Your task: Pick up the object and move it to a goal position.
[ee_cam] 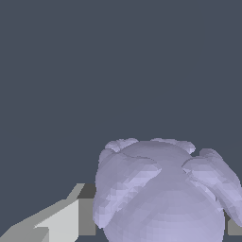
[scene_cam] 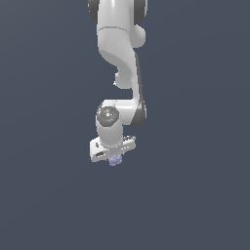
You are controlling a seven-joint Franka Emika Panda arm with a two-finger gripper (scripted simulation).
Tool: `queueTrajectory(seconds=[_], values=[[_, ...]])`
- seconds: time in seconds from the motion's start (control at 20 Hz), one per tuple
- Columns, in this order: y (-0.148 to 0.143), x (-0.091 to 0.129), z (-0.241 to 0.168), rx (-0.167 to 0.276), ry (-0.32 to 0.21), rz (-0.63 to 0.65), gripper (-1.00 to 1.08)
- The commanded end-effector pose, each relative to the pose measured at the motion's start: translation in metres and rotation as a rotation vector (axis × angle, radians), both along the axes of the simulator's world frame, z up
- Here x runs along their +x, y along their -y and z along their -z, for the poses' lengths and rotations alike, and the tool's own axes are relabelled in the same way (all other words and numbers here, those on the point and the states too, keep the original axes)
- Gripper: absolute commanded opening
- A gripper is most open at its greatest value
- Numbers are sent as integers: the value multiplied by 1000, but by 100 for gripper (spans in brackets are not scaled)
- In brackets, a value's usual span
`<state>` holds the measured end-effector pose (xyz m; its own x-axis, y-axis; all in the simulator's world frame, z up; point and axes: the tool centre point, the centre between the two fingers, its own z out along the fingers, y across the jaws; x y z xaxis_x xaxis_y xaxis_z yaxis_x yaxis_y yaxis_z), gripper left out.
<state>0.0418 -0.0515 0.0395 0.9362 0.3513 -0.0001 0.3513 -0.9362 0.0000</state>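
The object [scene_cam: 115,160] is a small lumpy pale lavender blob that sticks out just below the white gripper [scene_cam: 114,156] in the exterior view. In the wrist view the object [ee_cam: 160,189] looms large between the two fingers. One grey-white finger [ee_cam: 61,220] presses against one side of it, and a sliver of the other finger [ee_cam: 235,227] shows at its opposite side. The gripper [ee_cam: 160,229] is shut on the object. The part of the object inside the jaws is hidden in the exterior view.
The white arm [scene_cam: 119,53] reaches down from the top of the exterior view to the wrist [scene_cam: 108,116]. Around it lies a plain dark blue-grey surface [scene_cam: 195,185]. No goal marker shows in either view.
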Motion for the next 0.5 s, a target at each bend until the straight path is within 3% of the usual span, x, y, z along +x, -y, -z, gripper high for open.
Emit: queueTrajectory(seconds=[0.0, 0.45], values=[[0, 0, 0, 0, 0, 0, -100], [10, -9, -21, 0, 0, 0, -100]])
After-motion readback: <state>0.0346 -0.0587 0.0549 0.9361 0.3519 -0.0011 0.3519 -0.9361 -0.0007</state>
